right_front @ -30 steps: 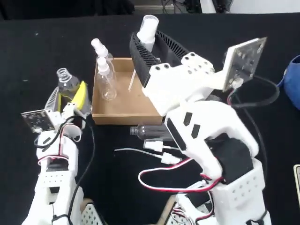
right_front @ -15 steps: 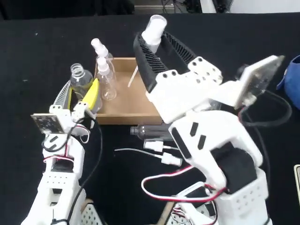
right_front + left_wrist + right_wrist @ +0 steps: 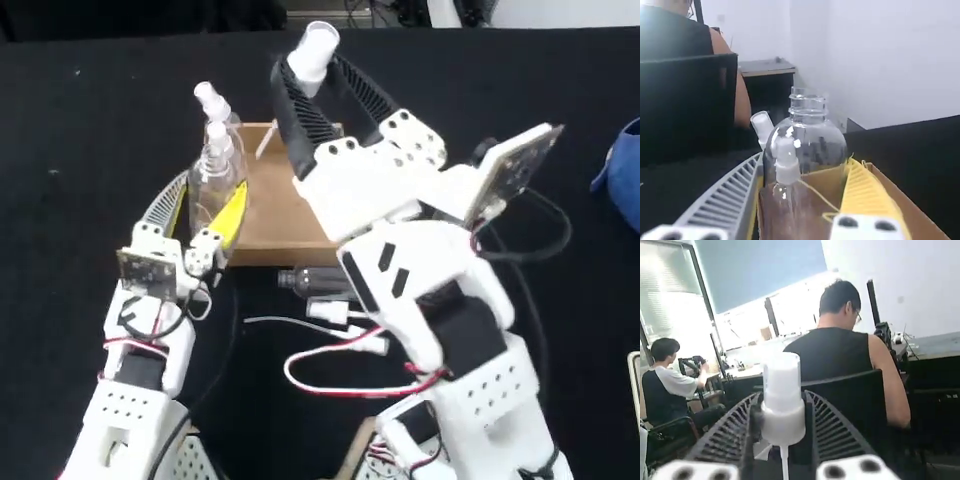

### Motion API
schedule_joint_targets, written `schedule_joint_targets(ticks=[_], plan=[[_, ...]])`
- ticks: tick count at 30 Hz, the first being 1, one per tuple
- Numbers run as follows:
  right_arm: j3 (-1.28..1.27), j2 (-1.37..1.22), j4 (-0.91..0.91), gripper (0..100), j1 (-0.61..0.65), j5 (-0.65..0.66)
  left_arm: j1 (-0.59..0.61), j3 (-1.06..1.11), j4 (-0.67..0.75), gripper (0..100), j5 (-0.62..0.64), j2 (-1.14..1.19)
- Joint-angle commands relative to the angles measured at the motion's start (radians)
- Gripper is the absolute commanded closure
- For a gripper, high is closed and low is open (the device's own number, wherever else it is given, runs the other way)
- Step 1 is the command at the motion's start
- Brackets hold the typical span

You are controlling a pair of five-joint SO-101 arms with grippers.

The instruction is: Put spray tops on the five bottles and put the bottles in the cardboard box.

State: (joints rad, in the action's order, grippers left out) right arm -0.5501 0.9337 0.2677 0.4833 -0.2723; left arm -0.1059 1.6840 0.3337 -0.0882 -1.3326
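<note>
High view: both arms are raised around the cardboard box (image 3: 290, 252) on the black table (image 3: 90, 120).
Left gripper: the left gripper (image 3: 212, 198) is clamped around the belly of an open bottle (image 3: 212, 178), with the grey finger on one side and the yellow finger on the other.
Bottle: it is upright with its long axis vertical and its bare threaded neck up, held over the near left corner of the box.
Right gripper: the right gripper (image 3: 308, 70) is closed on a spray top (image 3: 314, 48). The head sits up between the black fingers, and the right wrist view shows the thin tube hanging straight down.
Top relative to neck: the top is higher, farther back and toward the right arm's side. The two are apart and not lined up.
Next move, as I judge it: both axes look vertical, so the right arm needs to shift sideways toward the left arm and then lower the tube into the neck.
Risk: the thin tube could catch the rim of the neck.
In the box: capped bottles (image 3: 207, 100) stand at the far left corner, just behind the held bottle.
Waiting: a lying bottle (image 3: 318, 280) rests on its side just in front of the box, neck toward the left arm's side. Loose spray tops (image 3: 335, 311) lie just beside it, nearer the arms' bases.
</note>
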Motion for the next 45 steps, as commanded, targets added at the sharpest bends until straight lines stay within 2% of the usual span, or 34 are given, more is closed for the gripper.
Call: schedule_joint_targets(ticks=[1,6,8,15,23,31,38,43,45], plan=[[-0.024,0.027,-0.118,98.7,-0.021,-0.006,0.007,0.024,-0.017,97,-0.012,-0.130],[-0.024,0.027,-0.118,98.7,-0.020,-0.011,0.024,0.024,-0.173,97,-0.006,-0.226],[-0.024,0.027,-0.121,98.7,-0.015,-0.012,0.008,0.024,-0.178,97,-0.006,-0.264],[-0.027,0.027,-0.117,98.6,0.118,-0.008,-0.005,0.024,-0.187,97,-0.009,-0.354],[-0.025,0.027,-0.123,98.6,0.124,-0.006,-0.012,0.024,-0.195,97,-0.006,-0.361],[-0.065,0.027,-0.203,98.7,0.126,-0.012,-0.005,0.024,-0.353,97,-0.011,-0.370],[-0.096,0.025,-0.275,98.7,0.126,-0.011,-0.013,0.018,-0.353,97,-0.009,-0.370],[-0.094,0.019,-0.279,98.8,0.124,-0.011,-0.007,0.022,-0.229,97,-0.011,-0.370],[-0.096,0.019,-0.279,98.8,0.124,-0.011,-0.008,0.022,-0.222,97,-0.009,-0.368]])
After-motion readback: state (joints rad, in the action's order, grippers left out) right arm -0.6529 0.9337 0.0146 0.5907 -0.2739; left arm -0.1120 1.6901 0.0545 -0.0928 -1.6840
